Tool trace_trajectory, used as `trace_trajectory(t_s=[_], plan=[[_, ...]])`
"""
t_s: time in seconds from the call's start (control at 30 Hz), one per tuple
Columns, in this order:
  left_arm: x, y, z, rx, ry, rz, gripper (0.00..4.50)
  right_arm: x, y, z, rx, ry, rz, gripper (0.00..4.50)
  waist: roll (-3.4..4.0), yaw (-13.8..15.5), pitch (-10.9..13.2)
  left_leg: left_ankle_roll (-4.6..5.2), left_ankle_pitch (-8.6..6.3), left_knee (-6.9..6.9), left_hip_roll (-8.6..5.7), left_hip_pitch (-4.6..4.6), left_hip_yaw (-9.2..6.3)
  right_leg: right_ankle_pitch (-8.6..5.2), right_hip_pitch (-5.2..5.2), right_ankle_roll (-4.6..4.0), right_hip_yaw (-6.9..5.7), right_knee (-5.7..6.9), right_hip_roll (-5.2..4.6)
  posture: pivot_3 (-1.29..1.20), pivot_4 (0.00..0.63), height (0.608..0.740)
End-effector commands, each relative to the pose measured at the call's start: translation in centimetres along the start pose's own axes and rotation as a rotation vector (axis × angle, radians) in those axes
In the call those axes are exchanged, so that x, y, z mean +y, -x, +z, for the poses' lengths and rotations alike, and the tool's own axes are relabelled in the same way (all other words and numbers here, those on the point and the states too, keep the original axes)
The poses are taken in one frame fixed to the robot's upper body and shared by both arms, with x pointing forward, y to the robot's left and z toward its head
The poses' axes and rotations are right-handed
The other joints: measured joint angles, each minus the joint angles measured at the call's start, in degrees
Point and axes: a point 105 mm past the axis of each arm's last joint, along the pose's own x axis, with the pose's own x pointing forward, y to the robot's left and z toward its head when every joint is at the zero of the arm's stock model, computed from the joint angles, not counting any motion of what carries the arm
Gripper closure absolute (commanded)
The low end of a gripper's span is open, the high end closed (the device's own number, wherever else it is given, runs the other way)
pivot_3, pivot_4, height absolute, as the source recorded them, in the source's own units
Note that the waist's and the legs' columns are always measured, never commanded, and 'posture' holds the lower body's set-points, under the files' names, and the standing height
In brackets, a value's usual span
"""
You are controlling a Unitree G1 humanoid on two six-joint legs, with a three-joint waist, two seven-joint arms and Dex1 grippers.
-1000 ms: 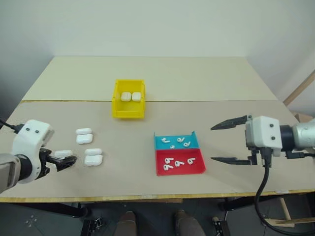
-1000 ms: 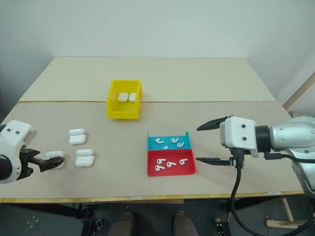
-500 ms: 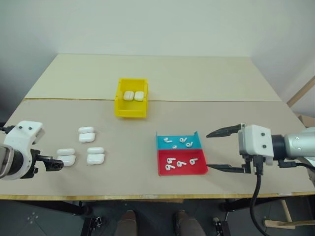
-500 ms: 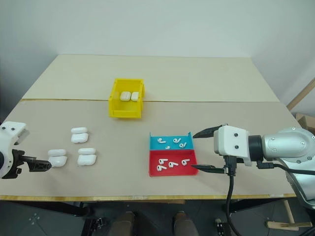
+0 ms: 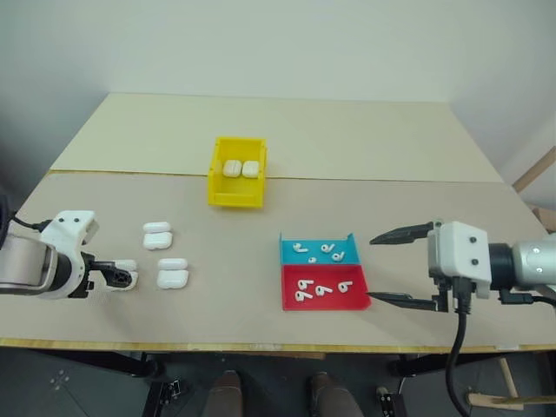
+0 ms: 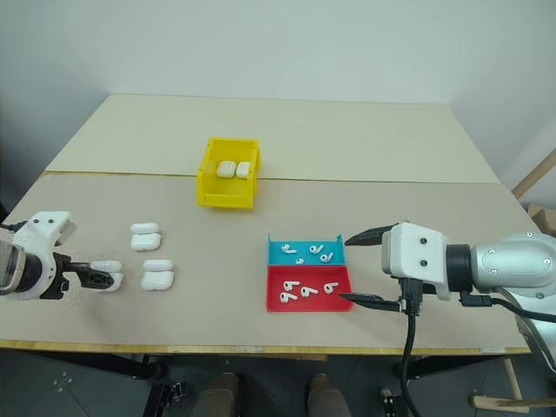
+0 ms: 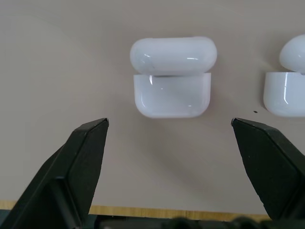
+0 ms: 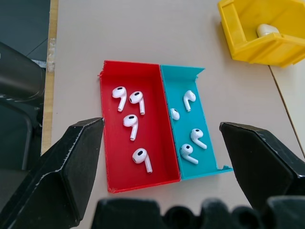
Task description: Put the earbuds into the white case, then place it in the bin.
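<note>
Left gripper [image 7: 169, 125] lowered — jaws wide, white case [image 7: 172, 78] ahead

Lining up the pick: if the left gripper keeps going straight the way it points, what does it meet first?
Most likely the white case lying open on the table, centred ahead of the open left gripper; depth is hard to judge.

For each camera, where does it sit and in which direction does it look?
Head views: high, looking down on the table; both arms show.
Left wrist view: close over an open white case, between the open left gripper fingers.
Right wrist view: above the red tray and blue tray.
Shared: yellow bin.
</note>
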Motion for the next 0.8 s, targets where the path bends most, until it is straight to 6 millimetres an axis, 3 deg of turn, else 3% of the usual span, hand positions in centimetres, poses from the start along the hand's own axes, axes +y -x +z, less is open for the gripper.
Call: trace_trajectory(t_s=[0.03, 0.8], plan=[[0.7, -0.5, 1.0, -0.002, 0.007, 0.073, 0.0, -0.2, 0.6, 1.0, -0.008, 0.037, -0.029, 0.01, -0.02, 0.0, 0.0, -0.01, 0.01, 0.0, -0.01, 0.01, -0.01, 0.0, 0.02, 0.01, 0.0, 0.0, 0.0, 0.0, 0.15, 0.74], [0.5, -2.1, 0.2, 0.082, -0.016, 0.075, 0.0, -0.3, 0.6, 0.3, 0.018, 0.016, -0.068, 0.01, -0.06, -0.2, 0.0, -0.14, 0.08, 0.01, -0.06, -0.02, -0.08, 0.04, 0.02, 0.06, 0.0, 0.01, -0.02, 0.0, 0.15, 0.74]])
